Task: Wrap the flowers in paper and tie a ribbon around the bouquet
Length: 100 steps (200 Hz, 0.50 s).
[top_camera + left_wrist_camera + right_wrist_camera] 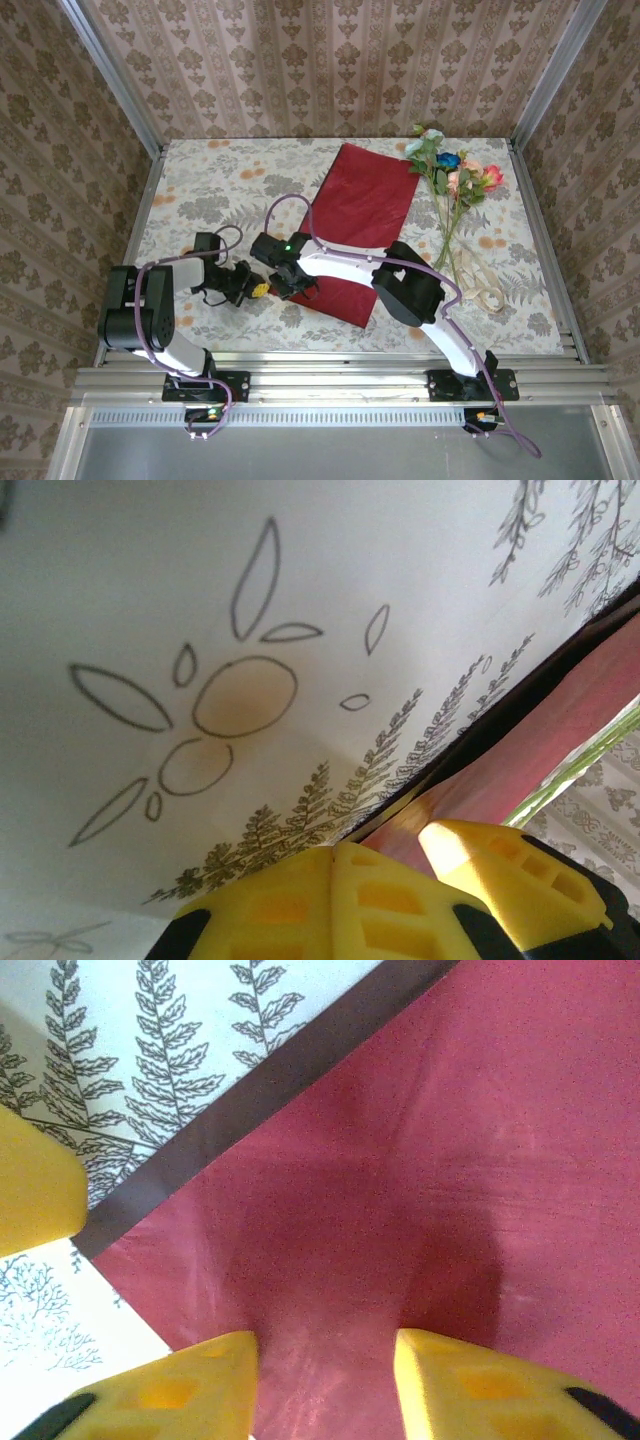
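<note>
Half over the paper's (365,195) near-left edge, right gripper (325,1350) hangs parted (left gripper (333,852) clenched alongside).

The top external camera looks steeply down from above and behind the arm bases (205,385), taking in the whole tabletop (200,190). Both wrist cameras sit very close over it, angled downward, and all three views share the near-left edge of the paper (365,190) (560,740) (450,1160).

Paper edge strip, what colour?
The paper has a dark maroon-brown edge; clearest from right wrist.
</note>
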Each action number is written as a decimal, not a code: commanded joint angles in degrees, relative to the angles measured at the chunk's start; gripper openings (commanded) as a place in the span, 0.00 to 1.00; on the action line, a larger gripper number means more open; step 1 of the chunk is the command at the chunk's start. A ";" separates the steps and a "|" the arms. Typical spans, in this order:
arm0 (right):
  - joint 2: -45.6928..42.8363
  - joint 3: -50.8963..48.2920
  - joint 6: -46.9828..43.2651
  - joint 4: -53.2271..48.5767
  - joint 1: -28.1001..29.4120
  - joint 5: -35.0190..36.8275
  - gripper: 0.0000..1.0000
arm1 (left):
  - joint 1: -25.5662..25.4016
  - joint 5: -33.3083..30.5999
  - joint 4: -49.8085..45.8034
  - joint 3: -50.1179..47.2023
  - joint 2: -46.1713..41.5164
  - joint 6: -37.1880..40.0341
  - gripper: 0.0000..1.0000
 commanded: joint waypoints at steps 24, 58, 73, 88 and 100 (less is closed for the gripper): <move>0.24 -0.72 0.40 -0.69 -0.84 -0.17 0.17 | 0.80 -1.17 -3.01 1.79 0.00 1.66 0.00; -0.65 -1.58 0.10 -0.48 -1.03 -0.23 0.10 | 0.80 -1.02 -3.21 2.05 -0.92 1.04 0.00; -1.43 -1.86 -0.72 0.03 -0.67 -0.13 0.22 | 0.84 -1.00 -3.34 2.06 -1.37 0.95 0.00; -2.20 -1.78 -1.97 0.03 0.09 1.19 0.36 | 1.29 -1.27 -4.15 1.97 -1.07 1.49 0.00; -2.13 -1.08 -2.58 -0.72 0.70 2.37 0.45 | 2.54 -1.17 -4.35 1.66 -1.00 1.98 0.00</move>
